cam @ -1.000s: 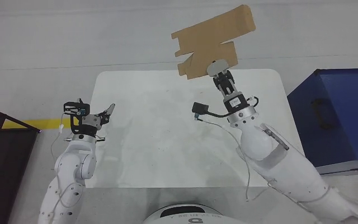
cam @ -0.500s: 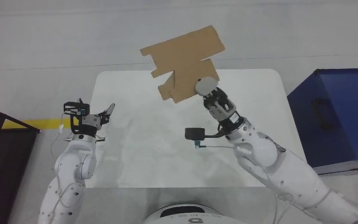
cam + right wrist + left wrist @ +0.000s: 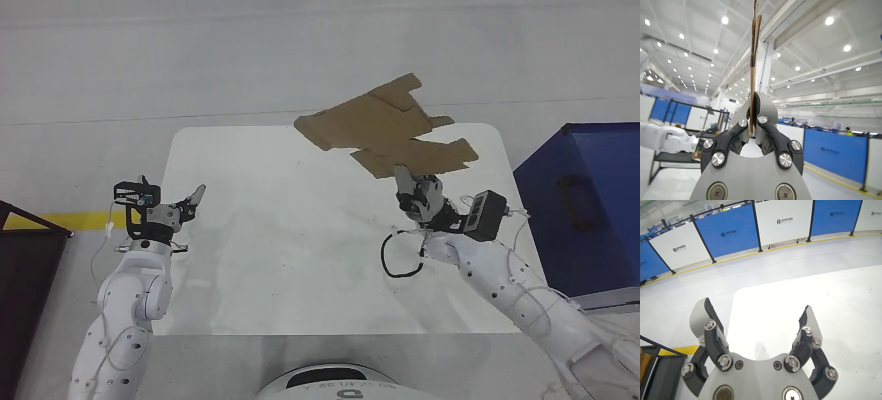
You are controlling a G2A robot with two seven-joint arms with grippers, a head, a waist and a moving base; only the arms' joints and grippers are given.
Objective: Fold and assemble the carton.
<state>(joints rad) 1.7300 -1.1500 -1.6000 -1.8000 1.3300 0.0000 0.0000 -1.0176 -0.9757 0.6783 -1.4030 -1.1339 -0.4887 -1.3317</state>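
Carton: the carton (image 3: pixel 385 130) is being held up off the tabletop (image 3: pixel 300 290) as a flat, unfolded brown blank. In the top view it is tilting steeply upward and overlapping the far edge, closer to the far right corner than to the far left one, with its notched flaps spreading out to both sides. In the right wrist view the carton (image 3: pixel 754 56) is showing edge-on, rising straight out from between the fingers.

Right gripper: the right gripper (image 3: pixel 405 180) is sitting over the far right part of the tabletop. Its jaws are pressing together on the near edge of the carton.

Left gripper: the left gripper (image 3: pixel 188 200) is hanging at the left edge of the tabletop, toward the far left corner and well apart from the carton. Its jaws are standing wide apart, one finger over the tabletop and the other over the floor just past the edge.

Surroundings: a blue bin (image 3: pixel 590 210) is standing on the floor beyond the right edge. A black cart (image 3: pixel 20 270) is standing beyond the left edge, with a yellow line (image 3: pixel 80 218) on the floor running toward it. Blue and white fence panels (image 3: pixel 734 232) are lining the floor beyond the far edge.
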